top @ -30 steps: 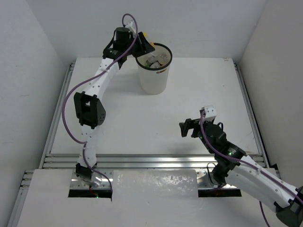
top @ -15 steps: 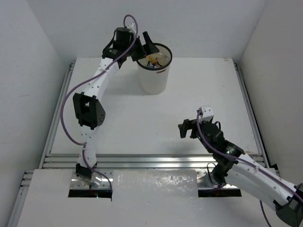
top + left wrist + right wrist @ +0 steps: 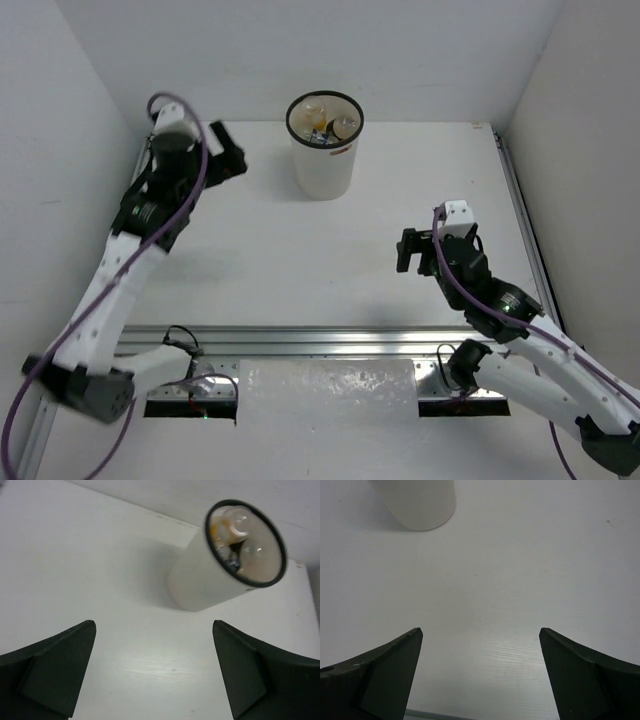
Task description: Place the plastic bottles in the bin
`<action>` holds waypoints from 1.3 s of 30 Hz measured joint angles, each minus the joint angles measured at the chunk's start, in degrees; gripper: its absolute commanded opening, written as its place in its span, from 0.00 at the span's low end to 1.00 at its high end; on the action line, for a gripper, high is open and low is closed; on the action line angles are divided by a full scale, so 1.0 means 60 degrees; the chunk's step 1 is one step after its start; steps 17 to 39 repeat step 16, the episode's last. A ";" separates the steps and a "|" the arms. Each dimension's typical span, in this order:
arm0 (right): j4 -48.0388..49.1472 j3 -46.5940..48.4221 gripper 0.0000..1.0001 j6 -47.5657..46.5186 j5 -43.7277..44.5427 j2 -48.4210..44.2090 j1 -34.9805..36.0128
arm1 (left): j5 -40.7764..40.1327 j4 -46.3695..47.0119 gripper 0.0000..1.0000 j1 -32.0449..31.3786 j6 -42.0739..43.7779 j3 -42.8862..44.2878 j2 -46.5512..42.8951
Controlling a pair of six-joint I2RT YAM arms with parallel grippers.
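With left end effector and right end effector both spread and empty, a careless arm swing could tip the bin, spilling the plastic bottles.

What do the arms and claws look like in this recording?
The left arm and right arm have white links, black joint housings and a loose purple cable each. The left claw and right claw have matte black, wedge-shaped fingers.

Left arm's stretched long and far forward, left gripper spread wide with nothing in it, while the right arm's folded closer in, right gripper pointing toward the left, just as wide and empty.
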 measured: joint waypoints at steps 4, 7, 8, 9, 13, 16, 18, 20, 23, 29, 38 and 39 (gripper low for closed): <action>-0.0809 0.0251 0.99 -0.0175 0.0353 -0.0237 -0.0004 | -0.0914 0.0076 1.00 0.0000 0.0357 -0.3013 -0.2892; -0.1344 0.0251 0.99 -0.0240 0.0382 -0.0474 -0.0004 | -0.1242 0.0076 1.00 0.0000 0.0648 -0.4335 -0.4288; -0.1497 0.0251 0.99 -0.0244 0.0382 -0.0561 -0.0004 | -0.1344 0.0175 1.00 0.0000 0.0729 -0.4761 -0.4699; -0.1599 0.0251 0.99 -0.0248 0.0382 -0.0634 -0.0004 | -0.1395 0.0226 1.00 0.0000 0.0787 -0.5118 -0.5023; -0.1872 0.0251 0.99 -0.0262 0.0372 -0.0827 0.0000 | -0.1534 0.0302 1.00 0.0000 0.0889 -0.6415 -0.6237; -0.2011 0.0251 0.99 -0.0251 0.0372 -0.0827 -0.0004 | -0.1657 0.0390 1.00 0.0000 0.0889 -0.6524 -0.6546; -0.2011 0.0251 0.99 -0.0251 0.0372 -0.0827 -0.0004 | -0.1657 0.0390 1.00 0.0000 0.0889 -0.6524 -0.6546; -0.2011 0.0251 0.99 -0.0251 0.0372 -0.0827 -0.0004 | -0.1657 0.0390 1.00 0.0000 0.0889 -0.6524 -0.6546; -0.2011 0.0251 0.99 -0.0251 0.0372 -0.0827 -0.0004 | -0.1657 0.0390 1.00 0.0000 0.0889 -0.6524 -0.6546; -0.2011 0.0251 0.99 -0.0251 0.0372 -0.0827 -0.0004 | -0.1657 0.0390 1.00 0.0000 0.0889 -0.6524 -0.6546; -0.2011 0.0251 0.99 -0.0251 0.0372 -0.0827 -0.0004 | -0.1657 0.0390 1.00 0.0000 0.0889 -0.6524 -0.6546; -0.2011 0.0251 0.99 -0.0251 0.0372 -0.0827 -0.0004 | -0.1657 0.0390 1.00 0.0000 0.0889 -0.6524 -0.6546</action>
